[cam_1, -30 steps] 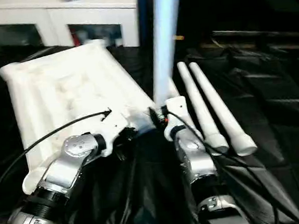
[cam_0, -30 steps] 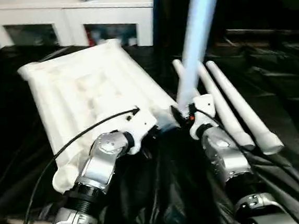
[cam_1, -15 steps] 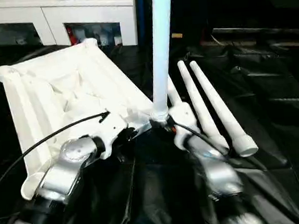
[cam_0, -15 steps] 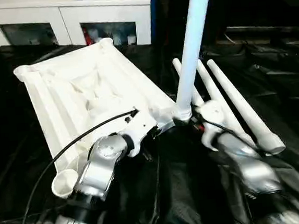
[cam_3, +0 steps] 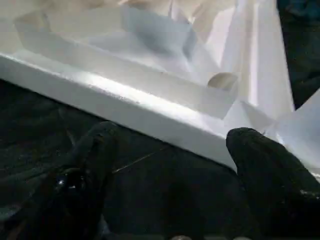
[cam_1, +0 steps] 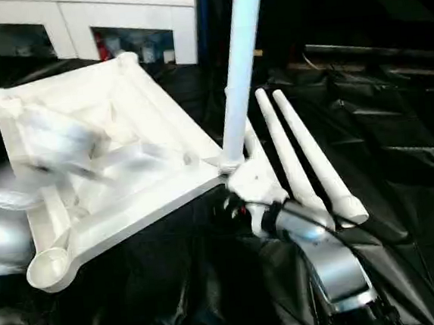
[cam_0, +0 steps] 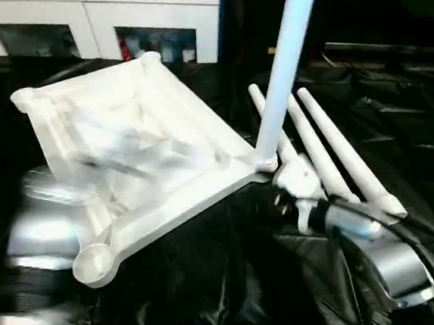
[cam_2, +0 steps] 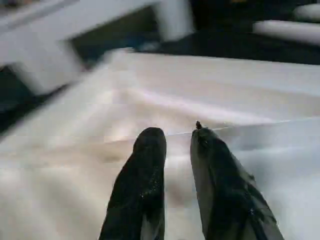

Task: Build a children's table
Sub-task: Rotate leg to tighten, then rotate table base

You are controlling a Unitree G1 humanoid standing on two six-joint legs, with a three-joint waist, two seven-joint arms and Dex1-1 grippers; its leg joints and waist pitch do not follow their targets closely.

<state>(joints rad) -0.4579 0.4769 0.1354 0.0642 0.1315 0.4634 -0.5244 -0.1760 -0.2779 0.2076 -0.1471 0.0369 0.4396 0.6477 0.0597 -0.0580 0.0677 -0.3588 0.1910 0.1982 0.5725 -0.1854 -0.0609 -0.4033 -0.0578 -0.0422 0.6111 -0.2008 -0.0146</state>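
The white tabletop (cam_0: 137, 158) lies underside up on the black cloth, ribs showing. One white leg (cam_0: 281, 66) stands upright in its near right corner socket. Three more legs (cam_0: 338, 156) lie side by side on the cloth just right of it. My right gripper (cam_3: 172, 145) is open, its fingers wide apart just in front of the tabletop's near rim (cam_3: 125, 107), below the standing leg's base, with nothing between them. My left gripper (cam_2: 176, 137) hovers over the tabletop's underside, its fingers slightly apart and empty. The left arm (cam_0: 40, 231) is a blur at the tabletop's left side.
A white glass-door cabinet (cam_0: 113, 19) stands behind the work. Black cloth (cam_0: 234, 275) covers the work table and hangs in folds at the front. The near left corner socket (cam_0: 95, 260) holds nothing. A cable (cam_0: 404, 218) runs along my right forearm.
My left arm has swung away from the near rim toward the left, its fingers parting a little. My right gripper has come off the standing leg's base. The camera has shifted.
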